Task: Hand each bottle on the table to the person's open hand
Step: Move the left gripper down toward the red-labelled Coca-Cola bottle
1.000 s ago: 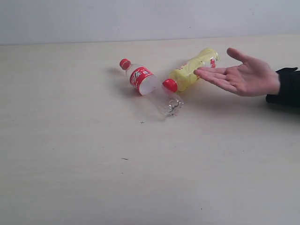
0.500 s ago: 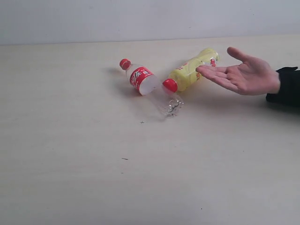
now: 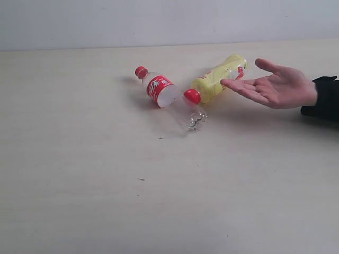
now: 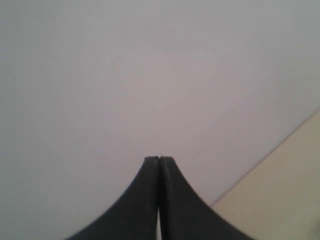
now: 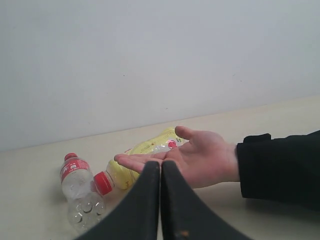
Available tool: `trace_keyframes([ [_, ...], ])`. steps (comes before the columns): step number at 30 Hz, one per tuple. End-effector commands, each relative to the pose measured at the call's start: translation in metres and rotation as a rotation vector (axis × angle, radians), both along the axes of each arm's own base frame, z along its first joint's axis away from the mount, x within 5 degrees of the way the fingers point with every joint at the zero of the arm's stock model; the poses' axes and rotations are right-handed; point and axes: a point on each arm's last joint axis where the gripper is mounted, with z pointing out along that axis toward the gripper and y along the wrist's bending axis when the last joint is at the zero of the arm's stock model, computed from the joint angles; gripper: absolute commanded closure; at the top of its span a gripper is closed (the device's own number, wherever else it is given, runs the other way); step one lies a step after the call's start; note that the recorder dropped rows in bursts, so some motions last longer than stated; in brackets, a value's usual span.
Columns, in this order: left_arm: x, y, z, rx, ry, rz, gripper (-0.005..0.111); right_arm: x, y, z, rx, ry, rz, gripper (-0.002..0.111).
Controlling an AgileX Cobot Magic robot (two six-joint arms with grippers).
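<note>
Two bottles lie on their sides on the table (image 3: 159, 206). The clear bottle (image 3: 165, 97) has a red label and red cap. Its base touches the red cap of the yellow bottle (image 3: 214, 82). The person's open hand (image 3: 278, 87), palm up with a black cuff, is just right of the yellow bottle. No gripper shows in the exterior view. My right gripper (image 5: 160, 163) is shut and empty, apart from and facing the hand (image 5: 202, 157), the yellow bottle (image 5: 120, 172) and the clear bottle (image 5: 77, 185). My left gripper (image 4: 159, 159) is shut and empty and faces a blank wall.
A pale wall runs behind the table's far edge. The black sleeve (image 3: 323, 98) reaches in from the right edge. A few tiny dark specks (image 3: 141, 179) dot the tabletop. A corner of the table (image 4: 285, 195) shows in the left wrist view.
The person's hand has shifted slightly, thumb a little lower. Both bottles lie where they were.
</note>
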Motion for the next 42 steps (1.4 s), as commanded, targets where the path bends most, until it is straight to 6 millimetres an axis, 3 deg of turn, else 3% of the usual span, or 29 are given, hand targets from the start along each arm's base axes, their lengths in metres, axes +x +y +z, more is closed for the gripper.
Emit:
trace_keyframes([
  [1, 0.032, 0.0, -0.003, 0.262, 0.041, 0.13, 0.107, 0.0, -0.001, -0.001, -0.004, -0.008, -0.008, 0.107],
  [5, 0.057, -0.001, -0.019, 0.513, 0.116, 0.22, 0.107, 0.0, -0.001, -0.001, -0.004, -0.008, -0.008, 0.107],
  [12, 0.084, -0.007, -0.045, 0.697, 0.307, 0.325, 0.107, 0.0, -0.001, -0.001, -0.004, -0.008, -0.008, 0.107],
  [15, 0.088, -0.013, -0.056, 0.744, 0.521, 0.247, 0.107, 0.0, -0.001, -0.001, -0.004, -0.008, -0.008, 0.107],
  [19, 0.087, -0.026, -0.061, 0.822, 0.799, -0.043, 0.107, 0.0, -0.001, -0.001, -0.006, -0.008, -0.008, 0.107],
  [24, 0.082, -0.062, -0.049, 0.624, 0.791, -0.295, 0.107, 0.0, -0.001, -0.001, -0.004, -0.008, -0.008, 0.107],
  [30, 0.072, -0.111, -0.047, 0.759, 0.709, -0.483, 0.107, 0.0, -0.001, -0.001, -0.004, -0.008, -0.008, 0.107],
  [36, 0.064, -0.162, -0.072, 0.855, 0.691, -0.633, 0.107, 0.0, -0.001, -0.001, -0.002, -0.007, -0.008, 0.107],
  [42, 0.063, -0.197, -0.105, 0.96, 0.663, -0.76, 0.107, 0.0, -0.001, -0.001, -0.002, -0.007, -0.008, 0.107],
])
